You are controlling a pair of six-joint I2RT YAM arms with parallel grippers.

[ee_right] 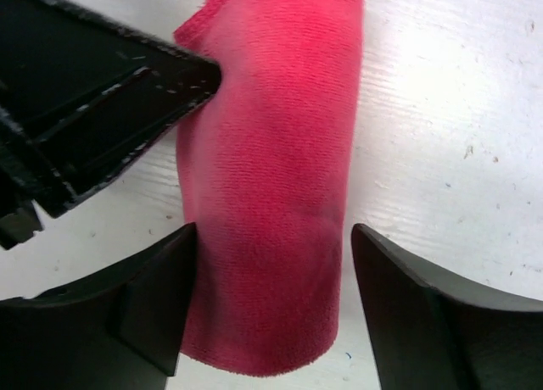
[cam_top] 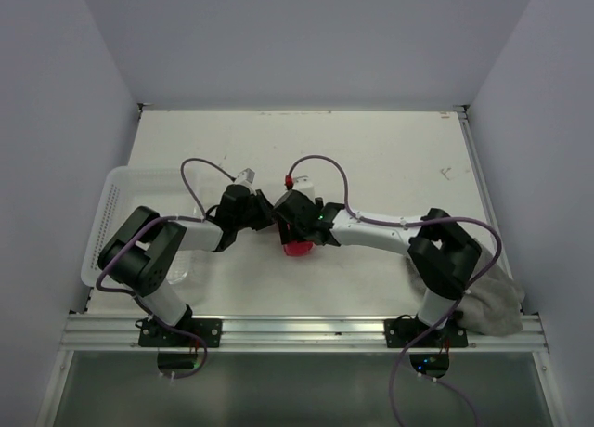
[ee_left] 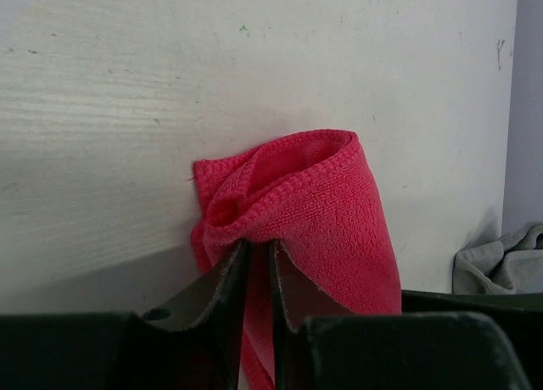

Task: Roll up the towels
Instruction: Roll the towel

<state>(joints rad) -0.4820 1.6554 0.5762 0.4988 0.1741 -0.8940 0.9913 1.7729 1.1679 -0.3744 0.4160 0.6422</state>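
Note:
The pink towel (ee_right: 271, 153) lies rolled into a short tube on the white table, seen at the middle of the top view (cam_top: 298, 250) under both wrists. My left gripper (ee_left: 259, 244) is shut on a fold of cloth at one end of the roll (ee_left: 305, 195). My right gripper (ee_right: 273, 233) is open and straddles the roll: its left finger (ee_right: 161, 280) is against the cloth, its right finger (ee_right: 407, 288) stands apart. The grey towel (cam_top: 492, 304) lies crumpled at the table's near right corner, also in the left wrist view (ee_left: 502, 267).
A white perforated basket (cam_top: 113, 213) stands at the left edge, beside the left arm. The left gripper's black body (ee_right: 93, 102) is against the roll's left side in the right wrist view. Side walls enclose the table.

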